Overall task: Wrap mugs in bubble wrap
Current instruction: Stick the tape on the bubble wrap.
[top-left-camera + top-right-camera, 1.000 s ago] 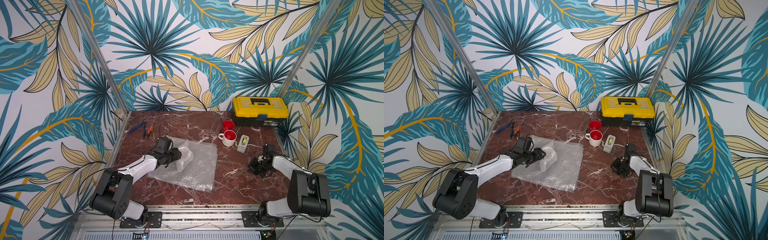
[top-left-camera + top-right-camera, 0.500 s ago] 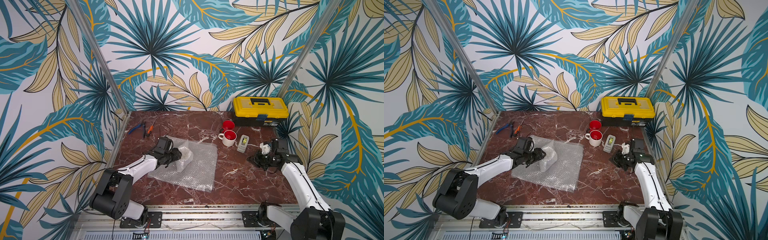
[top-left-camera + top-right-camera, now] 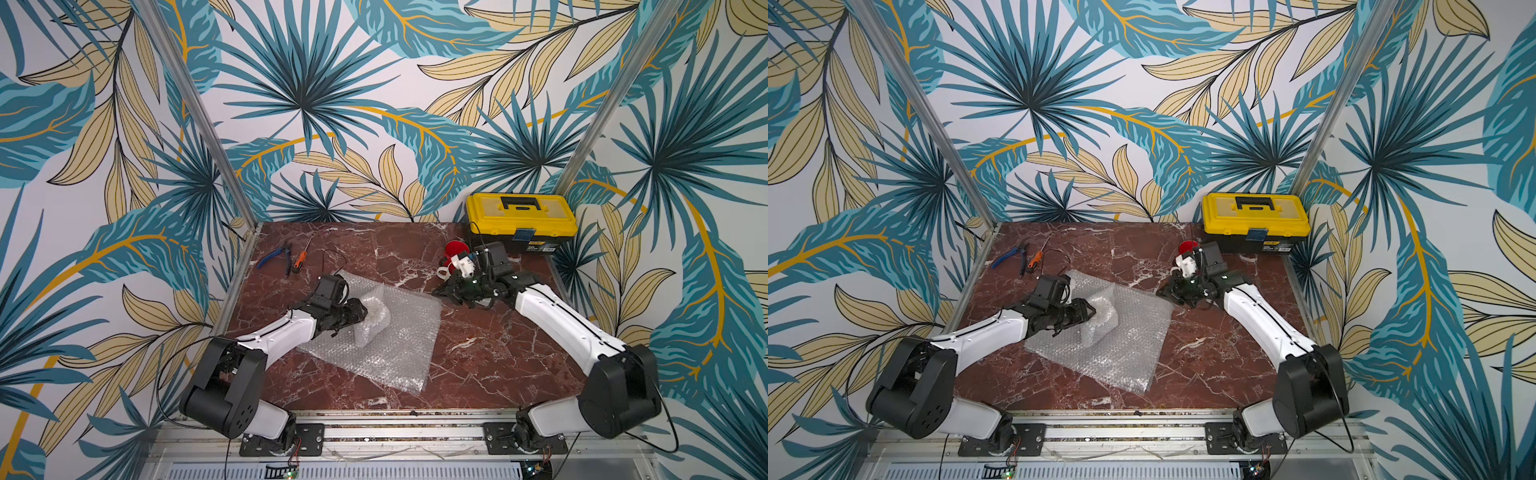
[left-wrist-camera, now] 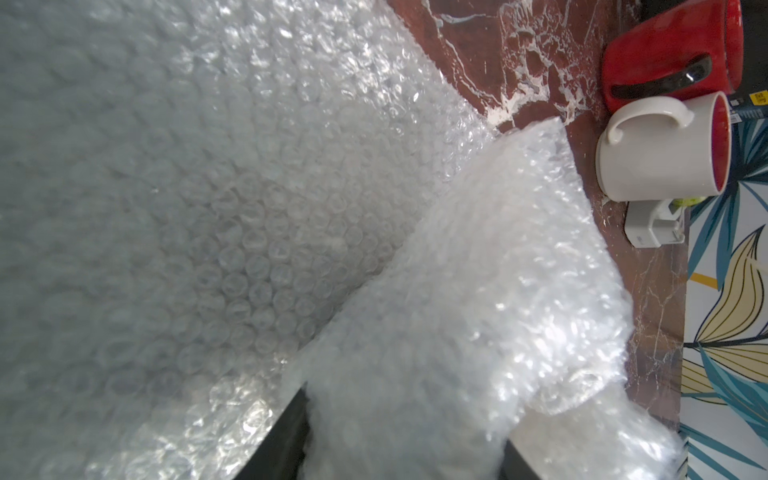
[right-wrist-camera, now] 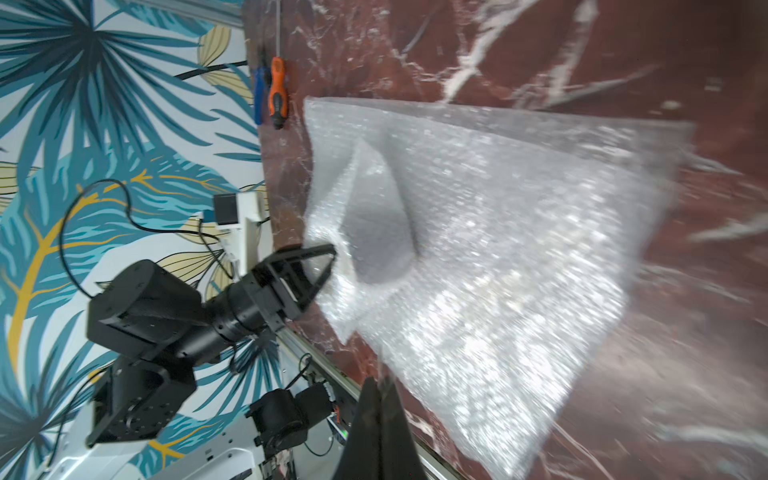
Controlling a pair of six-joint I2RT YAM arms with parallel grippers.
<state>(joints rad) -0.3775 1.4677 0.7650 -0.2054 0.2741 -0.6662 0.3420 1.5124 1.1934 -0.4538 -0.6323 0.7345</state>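
Observation:
The bubble wrap [image 3: 395, 345] [image 3: 1121, 345] lies spread on the marble table, its left part folded up into a bundle. My left gripper [image 3: 363, 311] [image 3: 1092, 309] is half open around that bundle, and wrap fills the space between its jaws in the left wrist view [image 4: 405, 436]. A pale lavender shape [image 5: 378, 216] shows through the fold. My right gripper [image 3: 440, 291] [image 5: 380, 415] is shut and empty, at the sheet's right corner. A red mug [image 4: 665, 62] [image 3: 456, 249] and a white mug with red inside [image 4: 660, 153] stand behind the right wrist, partly hidden in both top views.
A yellow toolbox [image 3: 521, 220] sits at the back right. Blue pliers [image 3: 272, 257] and an orange screwdriver [image 3: 300, 259] lie at the back left beside a loose black cable. A small grey tape dispenser [image 4: 652, 224] stands next to the white mug.
My right arm has swung from the table's right edge in towards the centre, up to the wrap's right corner, and now covers the mugs. The left gripper stays on the bundle.

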